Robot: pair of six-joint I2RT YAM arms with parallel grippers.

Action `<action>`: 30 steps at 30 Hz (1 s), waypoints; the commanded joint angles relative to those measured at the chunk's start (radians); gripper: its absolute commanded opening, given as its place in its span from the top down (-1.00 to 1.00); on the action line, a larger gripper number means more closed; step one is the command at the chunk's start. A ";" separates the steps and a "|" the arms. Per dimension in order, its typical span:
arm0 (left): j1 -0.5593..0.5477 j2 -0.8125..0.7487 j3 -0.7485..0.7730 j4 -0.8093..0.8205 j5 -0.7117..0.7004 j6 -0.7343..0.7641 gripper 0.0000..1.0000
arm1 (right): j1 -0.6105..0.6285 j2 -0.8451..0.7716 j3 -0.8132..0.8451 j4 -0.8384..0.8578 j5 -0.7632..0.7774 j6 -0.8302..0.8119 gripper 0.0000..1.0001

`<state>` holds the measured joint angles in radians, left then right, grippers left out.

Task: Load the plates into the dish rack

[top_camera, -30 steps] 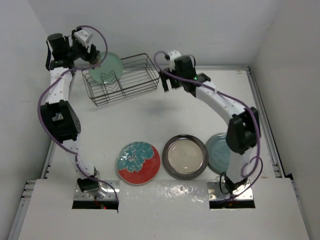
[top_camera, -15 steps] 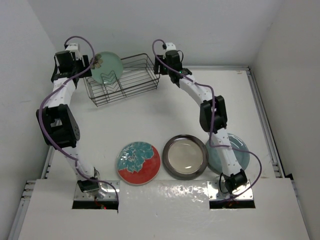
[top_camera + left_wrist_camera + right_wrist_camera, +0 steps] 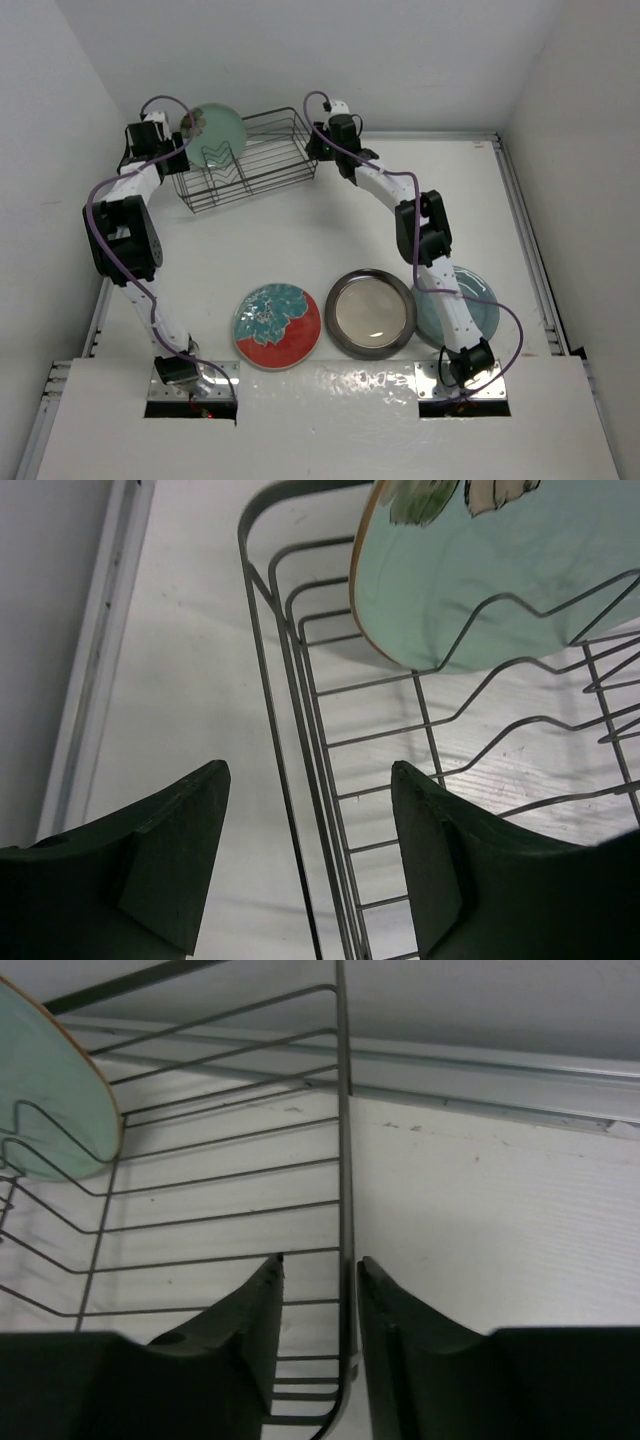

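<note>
The dark wire dish rack (image 3: 262,165) stands at the back left with the pale mint-green plate (image 3: 214,133) upright in its left end. My left gripper (image 3: 166,150) is at the rack's left end, open; in the left wrist view its fingers (image 3: 180,840) straddle the rack's end wires (image 3: 334,834) below the mint plate (image 3: 480,570). My right gripper (image 3: 322,150) is at the rack's right end. Its jaws stand narrowly apart around the upright end wire (image 3: 343,1110), which touches the right finger (image 3: 385,1310). The red floral plate (image 3: 278,325), brown-rimmed cream plate (image 3: 372,311) and blue-teal plate (image 3: 478,300) lie flat near the front.
White walls close the table at the left, back and right. A metal rail (image 3: 530,260) runs along the right side and another (image 3: 500,1085) behind the rack. The right arm's forearm (image 3: 425,235) stretches over the blue-teal plate.
The right arm swung left to the rack's right end and its jaws narrowed around the end wire. The left gripper moved down off the mint plate to the rack's left end.
</note>
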<state>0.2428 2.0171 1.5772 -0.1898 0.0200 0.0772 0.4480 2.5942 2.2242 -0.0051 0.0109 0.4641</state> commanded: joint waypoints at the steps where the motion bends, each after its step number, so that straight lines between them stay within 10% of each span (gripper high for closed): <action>1: 0.009 -0.012 -0.038 0.061 -0.009 -0.028 -0.24 | 0.020 -0.071 -0.087 0.060 -0.060 -0.005 0.36; 4: 0.010 -0.012 -0.069 0.073 -0.009 -0.021 -0.22 | 0.026 -0.088 -0.100 0.063 -0.097 -0.011 0.46; 15: 0.010 -0.046 -0.157 0.108 0.087 -0.019 1.00 | 0.075 -0.198 -0.294 0.165 -0.121 -0.058 1.00; 30: 0.015 -0.244 -0.348 -0.014 0.143 0.061 1.00 | 0.126 -0.414 -0.638 0.277 -0.140 -0.065 1.00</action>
<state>0.2760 1.8263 1.2469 -0.1738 0.1009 0.0639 0.5076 2.2261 1.6054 0.2253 0.0452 0.3965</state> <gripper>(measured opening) 0.069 0.021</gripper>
